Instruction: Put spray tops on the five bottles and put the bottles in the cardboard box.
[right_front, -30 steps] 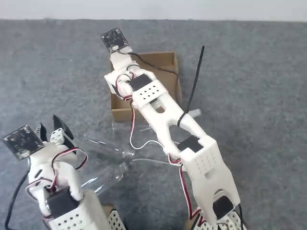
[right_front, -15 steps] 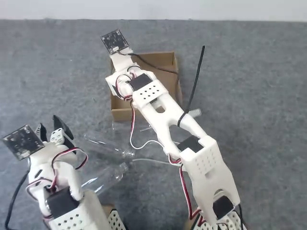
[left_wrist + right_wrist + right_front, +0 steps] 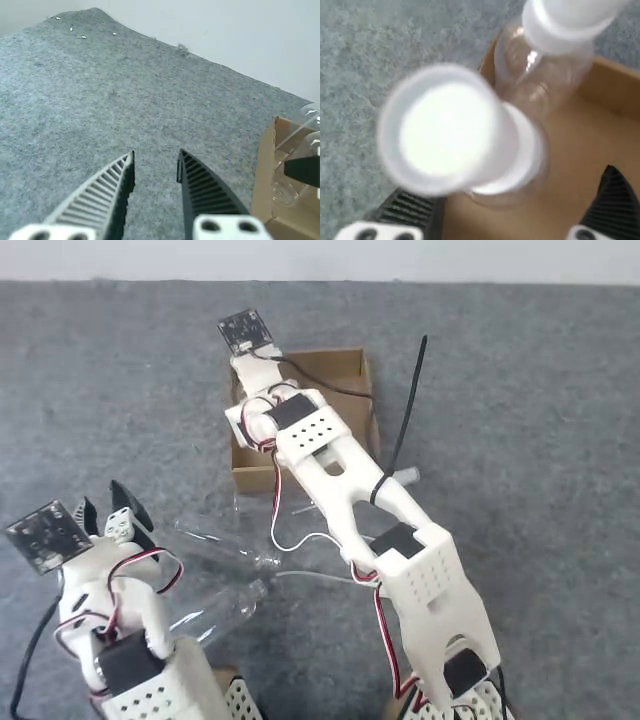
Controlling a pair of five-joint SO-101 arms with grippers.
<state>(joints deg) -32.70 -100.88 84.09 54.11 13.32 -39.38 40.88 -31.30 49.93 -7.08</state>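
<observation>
The cardboard box (image 3: 345, 362) stands on the grey carpet, and my right arm (image 3: 300, 430) hangs over it. In the right wrist view two clear bottles stand in the box (image 3: 600, 95), each with a white spray top: one close up (image 3: 445, 130), the other behind it (image 3: 560, 25). My right gripper (image 3: 510, 205) is open, its fingers wide on either side of the near bottle and the one finger clear of it. My left gripper (image 3: 156, 155) is only partly open over bare carpet, off to the box's side (image 3: 264, 175), at the front left (image 3: 112, 502).
Two clear bottles without tops lie on the carpet between the arms (image 3: 215, 542) (image 3: 215, 612). A small clear piece (image 3: 405, 477) lies beside the right arm. A black cable (image 3: 408, 405) runs past the box's right side. Open carpet stretches to the left and right.
The right arm's wrist has shifted slightly to the right and toward the front over the box. The left arm has not moved.
</observation>
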